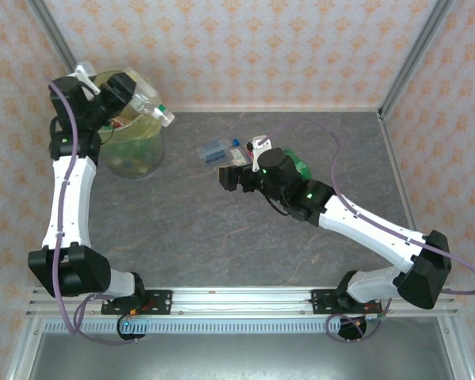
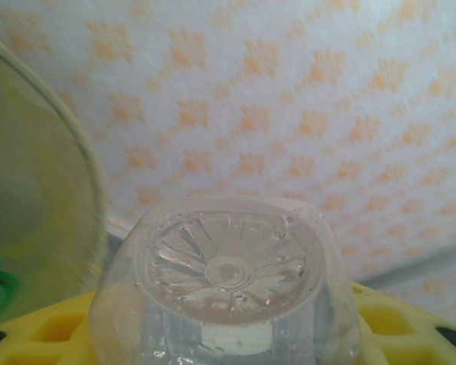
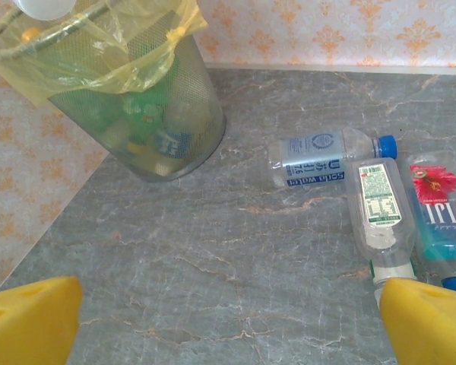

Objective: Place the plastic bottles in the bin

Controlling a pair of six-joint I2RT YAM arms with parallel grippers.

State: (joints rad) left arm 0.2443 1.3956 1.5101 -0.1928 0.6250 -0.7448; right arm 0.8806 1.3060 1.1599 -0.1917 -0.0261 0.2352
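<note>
Probably a lab robot cell posing as a home: aluminium frame (image 1: 416, 55) is holding wallpaper panels (image 1: 261, 47) around a stone-look bench (image 1: 190, 237).

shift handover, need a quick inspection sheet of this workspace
surface: grey marbled table, no spills seen
job's things: bin already holds bottles; blue-capped bottle, green-labelled bottle and Fiji bottle lie on the table; green bottle beside the right arm
clutter: nothing seen
grippers: left gripper shut on clear bottle over the bin; right gripper open, near the lying bottles
cables: purple cables run along both arms
surroundings: wallpaper walls, metal frame
</note>
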